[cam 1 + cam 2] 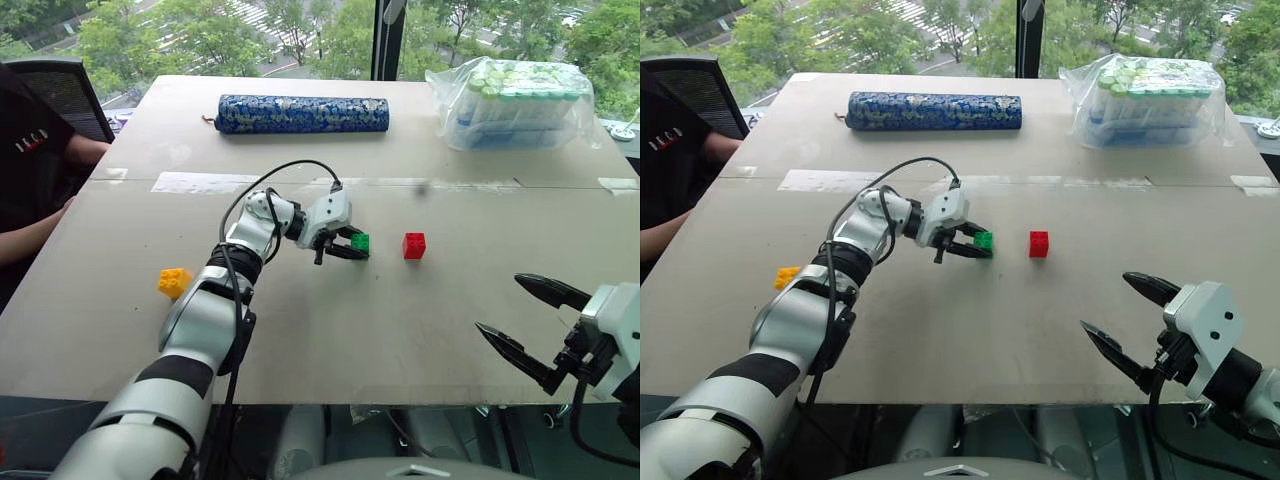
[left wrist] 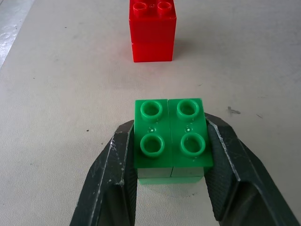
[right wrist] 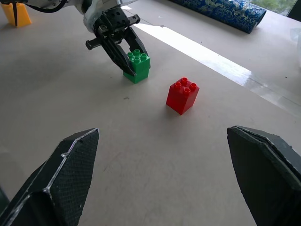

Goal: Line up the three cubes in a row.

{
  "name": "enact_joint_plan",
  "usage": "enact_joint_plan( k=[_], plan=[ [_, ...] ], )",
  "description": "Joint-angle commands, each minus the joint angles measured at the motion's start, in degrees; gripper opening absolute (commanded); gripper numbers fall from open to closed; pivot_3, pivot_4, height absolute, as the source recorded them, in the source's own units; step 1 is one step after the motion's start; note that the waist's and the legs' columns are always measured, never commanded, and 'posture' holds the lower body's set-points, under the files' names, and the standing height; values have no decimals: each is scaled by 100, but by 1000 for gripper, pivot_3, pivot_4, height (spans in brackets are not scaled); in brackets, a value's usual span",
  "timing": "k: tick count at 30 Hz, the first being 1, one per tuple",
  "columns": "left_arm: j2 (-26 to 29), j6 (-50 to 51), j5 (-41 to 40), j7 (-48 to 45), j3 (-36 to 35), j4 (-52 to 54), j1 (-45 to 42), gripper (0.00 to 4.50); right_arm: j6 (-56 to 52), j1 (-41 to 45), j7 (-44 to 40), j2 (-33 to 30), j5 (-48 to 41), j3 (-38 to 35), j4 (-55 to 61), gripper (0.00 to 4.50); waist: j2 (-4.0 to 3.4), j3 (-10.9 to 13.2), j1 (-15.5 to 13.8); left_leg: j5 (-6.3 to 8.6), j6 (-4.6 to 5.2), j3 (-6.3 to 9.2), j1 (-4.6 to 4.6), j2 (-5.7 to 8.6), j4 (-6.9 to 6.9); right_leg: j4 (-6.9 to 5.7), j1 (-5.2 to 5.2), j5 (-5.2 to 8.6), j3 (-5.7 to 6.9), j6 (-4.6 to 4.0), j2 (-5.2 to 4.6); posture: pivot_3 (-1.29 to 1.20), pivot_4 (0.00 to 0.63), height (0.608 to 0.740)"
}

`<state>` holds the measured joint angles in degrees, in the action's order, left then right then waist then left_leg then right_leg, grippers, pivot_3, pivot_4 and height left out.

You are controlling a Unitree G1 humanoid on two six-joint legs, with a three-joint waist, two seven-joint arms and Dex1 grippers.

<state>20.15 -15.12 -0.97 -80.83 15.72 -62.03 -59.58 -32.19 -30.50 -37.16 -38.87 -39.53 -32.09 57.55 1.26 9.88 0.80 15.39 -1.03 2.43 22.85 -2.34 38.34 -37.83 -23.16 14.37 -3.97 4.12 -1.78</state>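
The left end effector clamps the green cube mid-surface beside the red cube; next, release it aligned, then fetch the yellow cube. The right end effector hangs released.

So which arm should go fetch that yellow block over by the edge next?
Probably the left. Its gripper is shut on the green cube, but the yellow cube lies beside that arm. The right gripper, open, hangs far across the table.

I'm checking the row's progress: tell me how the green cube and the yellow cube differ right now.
The green cube is clamped between the left gripper's fingers; the yellow cube lies free. The green cube sits close beside the red cube; the yellow cube is far off on the robot's left. The green cube stands square, the yellow looks tilted. Both are small studded blocks.
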Motion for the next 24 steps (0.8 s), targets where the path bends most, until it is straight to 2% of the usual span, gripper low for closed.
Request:
enact_joint_plan(
  k=[1, 2, 3, 4, 5, 8, 12, 14, 17, 19, 21, 24],
  plan=[
    [-13, -58, 46, -13, -166, -34, -194, 1275, 105, 39, 57, -42, -92, -126, 173, 4500, 0, 0, -1, 0, 0, 0, 0, 0, 0, -2, 0, 0, 0, 0, 0, 0, 150, 740],
    [-12, -31, 44, -94, -166, -35, -196, 1275, 96, 49, 69, -52, -105, -127, 176, 4500, 0, 0, -1, 0, 0, 0, 0, 0, 0, -2, 0, 0, 0, 0, 0, 0, 150, 740],
    [-10, -51, 55, -116, -172, -30, -194, 2292, 81, 62, 82, -64, -117, -127, 179, 4500, 0, 0, -1, 0, 0, 0, -1, 0, 0, -2, 0, 0, 0, 0, 0, 0, 150, 740],
    [-11, -69, 70, -108, -187, -24, -191, 2635, 69, 71, 92, -73, -125, -125, 183, 4500, 0, 0, -1, 0, 0, 0, -1, 0, 0, -2, 0, 0, 0, 0, 0, 0, 150, 740],
    [-11, -55, 65, -135, -208, -15, -187, 3298, 50, 89, 109, -87, -138, -118, 189, 4500, 0, 0, 0, 0, 0, 0, -1, 0, 0, -2, 0, 0, 0, 0, 0, 0, 150, 740],
    [0, -63, -68, -179, -378, 106, -145, 4393, 11, 120, 169, -119, -178, -95, 220, 4500, 0, 0, 0, 0, 0, 0, 0, 0, 0, -1, 0, 0, 0, 0, 0, 0, 150, 740],
    [330, 589, -586, -310, -867, 1117, 238, 4393, 14, 251, 256, -178, -362, -27, 242, 4500, 0, 0, 30, 0, 0, 1, 0, 0, 0, -3, 0, 0, 0, 0, 0, 0, 150, 740],
    [677, 1612, -910, -92, -1143, 2372, 762, 4393, 13, 368, 279, -230, -406, 68, 217, 4500, -2, 0, 73, 0, 0, 1, -4, -2, -1, -6, 0, 0, -2, -1, 0, 0, 150, 740],
    [1290, 3627, -1409, 781, -1750, 4767, 1984, 4393, 5, 639, 279, -316, -463, 307, 93, 4500, -6, 0, 181, 0, -1, 2, -12, -8, -4, -11, 0, 0, -6, -1, 0, 0, 150, 740],
    [1514, 4508, -1643, 1341, -2167, 5740, 2632, 4393, 19, 821, 238, -367, -480, 469, -14, 4500, -6, 0, 175, 0, -1, 5, -14, -13, -4, -12, 0, 0, -6, -1, 5, 0, 150, 740],
    [1718, 5102, -1818, 1849, -2667, 6321, 3198, 4393, 16, 1104, 195, -418, -540, 694, -157, 4500, -3, 1, 119, 0, -1, 10, -12, -14, -2, -14, 1, 1, 3, -2, 3, 0, 150, 740],
    [1969, 5544, -1868, 2491, -3308, 6535, 3720, 4393, 1, 1485, 109, -487, -568, 1019, -368, 4500, 1, 1, 55, -1, -2, 16, -12, -10, 3, -14, 4, 0, 11, -2, 2, 0, 150, 740]
  ],
)
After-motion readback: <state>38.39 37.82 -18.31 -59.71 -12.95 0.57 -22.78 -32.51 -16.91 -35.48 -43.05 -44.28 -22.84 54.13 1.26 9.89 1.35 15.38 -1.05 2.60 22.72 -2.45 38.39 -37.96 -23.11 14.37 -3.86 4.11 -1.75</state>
